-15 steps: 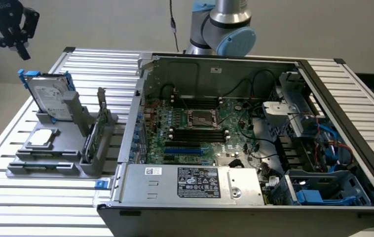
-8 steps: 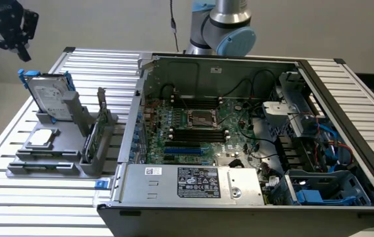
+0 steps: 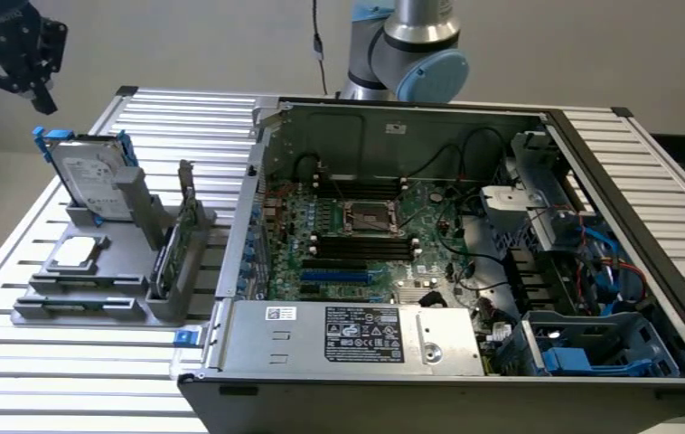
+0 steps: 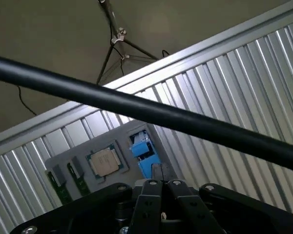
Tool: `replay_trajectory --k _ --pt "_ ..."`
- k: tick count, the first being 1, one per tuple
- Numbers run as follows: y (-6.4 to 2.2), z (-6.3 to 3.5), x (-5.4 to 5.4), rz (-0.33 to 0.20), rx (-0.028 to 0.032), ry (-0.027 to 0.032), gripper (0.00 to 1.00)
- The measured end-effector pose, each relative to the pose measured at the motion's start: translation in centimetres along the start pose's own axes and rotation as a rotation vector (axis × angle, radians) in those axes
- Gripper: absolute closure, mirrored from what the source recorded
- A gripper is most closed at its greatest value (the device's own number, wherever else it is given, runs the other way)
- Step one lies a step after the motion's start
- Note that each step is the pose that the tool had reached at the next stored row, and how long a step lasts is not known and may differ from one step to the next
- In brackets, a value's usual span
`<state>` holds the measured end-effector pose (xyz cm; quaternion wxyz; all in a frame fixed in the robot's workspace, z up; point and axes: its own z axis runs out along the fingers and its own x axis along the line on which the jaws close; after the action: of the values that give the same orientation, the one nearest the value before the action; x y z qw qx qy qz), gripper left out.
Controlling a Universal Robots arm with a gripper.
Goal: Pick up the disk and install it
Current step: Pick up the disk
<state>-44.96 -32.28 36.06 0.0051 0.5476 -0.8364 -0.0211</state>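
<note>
The disk [image 3: 86, 179] stands upright in a grey holder [image 3: 126, 271] at the exterior view's left, a silver-grey drive with a pale label and a blue bracket on its edges. My black gripper [image 3: 42, 101] hangs above and a little to the left of it, apart from it, fingers shut with nothing between them. In the wrist view the shut fingertips [image 4: 151, 184] point down over the disk's blue bracket [image 4: 144, 154], which is seen edge-on.
The holder also carries a square silver chip [image 3: 78, 253] and a thin green card [image 3: 172, 253]. An open computer case [image 3: 439, 117] fills the exterior view's right, with a blue-lined bay [image 3: 595, 353] at its front corner. A black cable [image 4: 136, 109] crosses the wrist view. Everything rests on a slatted metal table [image 3: 65, 380].
</note>
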Motion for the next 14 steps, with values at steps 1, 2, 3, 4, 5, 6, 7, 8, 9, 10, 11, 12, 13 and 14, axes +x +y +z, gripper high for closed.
replay_trajectory --k 1,2,3,4,5,6,7,8,9,10,11,12,13,14 --pt "0.0 0.01 0.0 -0.018 -0.0001 0.0007 0.89" --pt "0.0 0.02 0.0 -0.036 -0.0002 0.0015 0.89" --pt "0.0 0.02 0.0 -0.054 -0.0001 0.0022 0.89" --pt "0.0 0.02 0.0 -0.074 0.0002 0.003 0.89" --pt "0.0 0.03 0.0 -0.091 0.0008 0.0036 0.89" --pt "0.0 0.04 0.0 -0.109 0.0016 0.0042 0.89" --pt "0.0 0.05 0.0 -0.127 0.0028 0.0049 0.89" --pt "0.0 0.05 -0.01 -0.145 0.0045 0.0055 0.89" --pt "0.0 0.05 -0.01 -0.163 0.0066 0.0063 0.89" --pt "0.0 0.06 -0.01 -0.18 0.0093 0.007 0.89" --pt "0.0 0.06 0.0 -0.197 0.0121 0.0077 0.89" --pt "0.0 0.07 0.0 -0.214 0.015 0.0084 0.89" --pt "0.0 0.08 0.0 -0.23 0.0176 0.0092 0.89" --pt "0.0 0.08 0.0 -0.247 0.0202 0.01 0.89"
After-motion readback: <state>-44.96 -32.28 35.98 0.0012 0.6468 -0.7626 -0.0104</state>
